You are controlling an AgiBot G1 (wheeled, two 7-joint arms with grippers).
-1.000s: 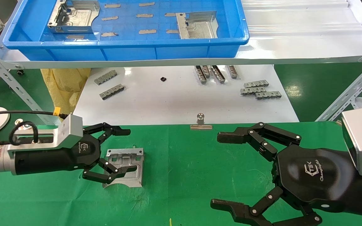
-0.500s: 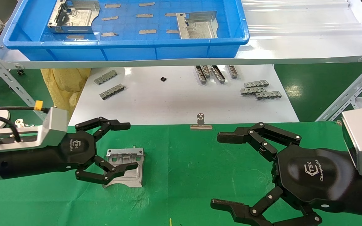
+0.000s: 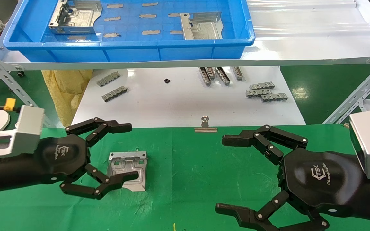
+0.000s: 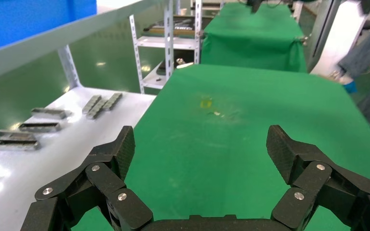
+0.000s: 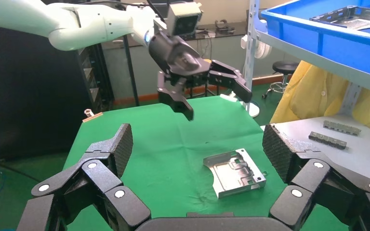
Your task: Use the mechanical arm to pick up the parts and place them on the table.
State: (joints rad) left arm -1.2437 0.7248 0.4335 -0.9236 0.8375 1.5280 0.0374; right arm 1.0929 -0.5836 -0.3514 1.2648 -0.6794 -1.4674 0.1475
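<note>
Claw of the left arm [image 3: 130,152] stands wide apart and holds nothing; seen from the right wrist it hangs clear above the green surface [image 3: 191,179], its fingers [image 5: 188,108] off the cloth. One silver part [image 3: 129,171] lies flat on that surface just beside this claw, toward the robot's right; in the head view the lower finger crosses in front of the part's near edge, but the right wrist view shows the part [image 5: 235,171] lying alone with the claw raised behind it.

Right of the part, well apart from it, the right claw [image 3: 223,175] is likewise spread wide and empty, hovering over the green surface. Between the two claws, at the far edge of the cloth beyond the part, stands a small metal clip [image 3: 205,124].

Beyond the part lies a white board [image 3: 172,102] carrying small grey slotted strips [image 3: 266,92]. Above that, on a shelf, sits a blue bin [image 3: 127,51] with two more silver parts inside, one [image 3: 75,16] toward the bin's left end, the other [image 3: 201,25] toward its right.
</note>
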